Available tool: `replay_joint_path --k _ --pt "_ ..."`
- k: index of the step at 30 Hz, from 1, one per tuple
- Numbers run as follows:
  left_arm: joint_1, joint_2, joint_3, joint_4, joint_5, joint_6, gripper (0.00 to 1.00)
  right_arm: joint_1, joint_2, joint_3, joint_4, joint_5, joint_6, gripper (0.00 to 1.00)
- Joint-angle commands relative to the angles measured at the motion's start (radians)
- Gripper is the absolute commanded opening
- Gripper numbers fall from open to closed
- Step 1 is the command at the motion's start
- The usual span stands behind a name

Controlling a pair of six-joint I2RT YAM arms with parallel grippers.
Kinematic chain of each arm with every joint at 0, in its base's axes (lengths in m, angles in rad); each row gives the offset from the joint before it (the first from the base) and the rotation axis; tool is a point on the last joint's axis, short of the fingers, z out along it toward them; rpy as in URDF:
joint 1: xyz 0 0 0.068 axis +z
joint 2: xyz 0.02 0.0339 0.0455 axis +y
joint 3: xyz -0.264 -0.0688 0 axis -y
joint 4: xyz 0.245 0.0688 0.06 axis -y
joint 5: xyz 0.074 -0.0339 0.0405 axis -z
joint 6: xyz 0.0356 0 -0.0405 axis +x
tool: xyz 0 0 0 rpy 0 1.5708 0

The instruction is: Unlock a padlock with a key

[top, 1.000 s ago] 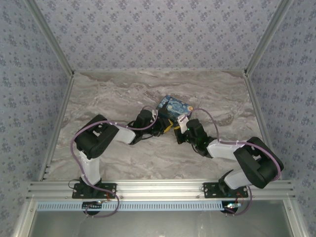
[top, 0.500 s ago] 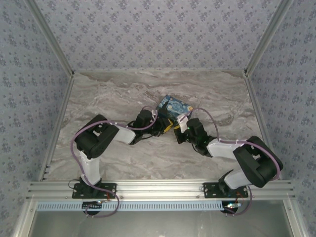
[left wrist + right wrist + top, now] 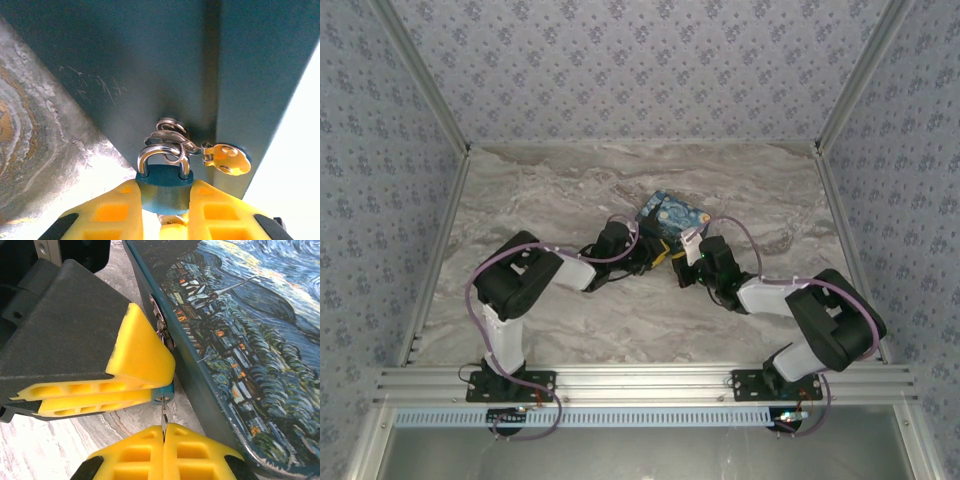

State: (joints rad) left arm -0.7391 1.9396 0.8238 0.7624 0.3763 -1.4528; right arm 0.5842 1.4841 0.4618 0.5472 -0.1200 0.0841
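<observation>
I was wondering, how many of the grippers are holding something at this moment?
2. The left gripper clamps the padlock hanging on the box; the right gripper, facing it, pinches the key, whose tip meets the padlock's underside.

Both arms reach in from the table's near edge, elbows bowed outward, wrists meeting mid-table. The left pincer (image 3: 165,194) clamps the padlock (image 3: 164,179); the right pincer (image 3: 163,431), fingers pressed together, pinches the key (image 3: 163,415).
</observation>
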Motion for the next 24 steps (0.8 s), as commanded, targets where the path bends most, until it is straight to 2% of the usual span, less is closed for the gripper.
replay_joint_path --k 1,8,24 --pt "-0.058 0.004 0.028 0.037 0.113 0.005 0.20 0.008 -0.014 0.030 0.203 -0.099 0.026 0.00" --pt "-0.057 -0.009 0.021 0.038 0.108 0.006 0.20 -0.017 -0.047 -0.051 0.207 -0.136 0.080 0.00" --pt "-0.072 -0.042 0.031 0.018 0.126 -0.003 0.20 -0.016 -0.175 -0.108 0.133 -0.075 0.044 0.00"
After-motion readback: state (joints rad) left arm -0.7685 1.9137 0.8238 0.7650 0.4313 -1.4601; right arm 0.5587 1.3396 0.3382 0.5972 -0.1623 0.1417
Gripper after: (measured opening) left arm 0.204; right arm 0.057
